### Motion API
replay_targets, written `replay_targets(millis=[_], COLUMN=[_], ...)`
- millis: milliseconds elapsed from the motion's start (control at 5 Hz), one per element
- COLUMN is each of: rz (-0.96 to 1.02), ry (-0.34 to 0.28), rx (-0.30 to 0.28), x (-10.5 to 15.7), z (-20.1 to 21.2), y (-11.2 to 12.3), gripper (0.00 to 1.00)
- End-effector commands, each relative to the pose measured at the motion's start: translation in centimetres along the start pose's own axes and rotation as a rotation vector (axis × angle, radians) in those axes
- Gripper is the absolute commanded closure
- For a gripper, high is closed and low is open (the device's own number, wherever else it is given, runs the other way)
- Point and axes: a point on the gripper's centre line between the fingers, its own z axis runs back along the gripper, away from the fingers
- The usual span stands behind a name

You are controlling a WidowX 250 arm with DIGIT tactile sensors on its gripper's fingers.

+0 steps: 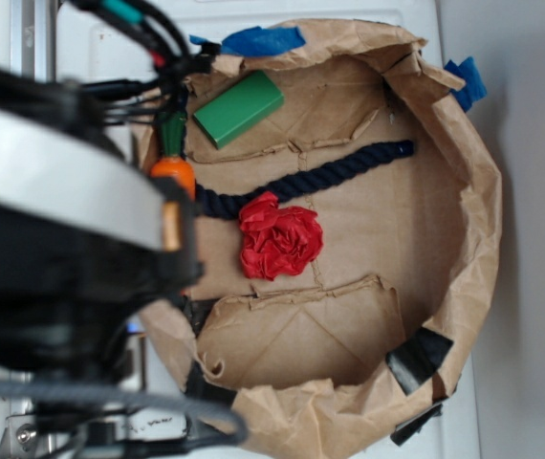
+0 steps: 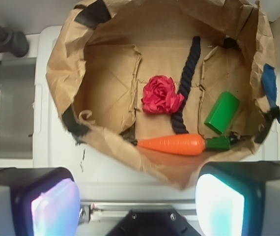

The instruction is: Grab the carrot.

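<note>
The orange carrot with its dark green stem cap lies on its side along the near wall of the brown paper bag, tip pointing left. In the exterior view only the carrot's thick end and stem show, the rest is behind the arm. My gripper hangs well above the bag's near rim, open wide, nothing between its two pads. The carrot sits ahead of the jaws, apart from them.
Inside the bag lie a crumpled red paper flower, a dark blue rope and a green block. The bag walls stand up all round. Black tape and blue tape hold the bag. A sink lies left.
</note>
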Motion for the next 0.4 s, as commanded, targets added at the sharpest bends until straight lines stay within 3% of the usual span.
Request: replay_targets(millis=[0,200], rz=[0.118,0.167], ry=[0.002,0.019], rx=[0.015,0.026], x=[3.3,4.2], z=[-1.7,-4.3], y=[2.6,3.9], gripper=[0.0,0.0])
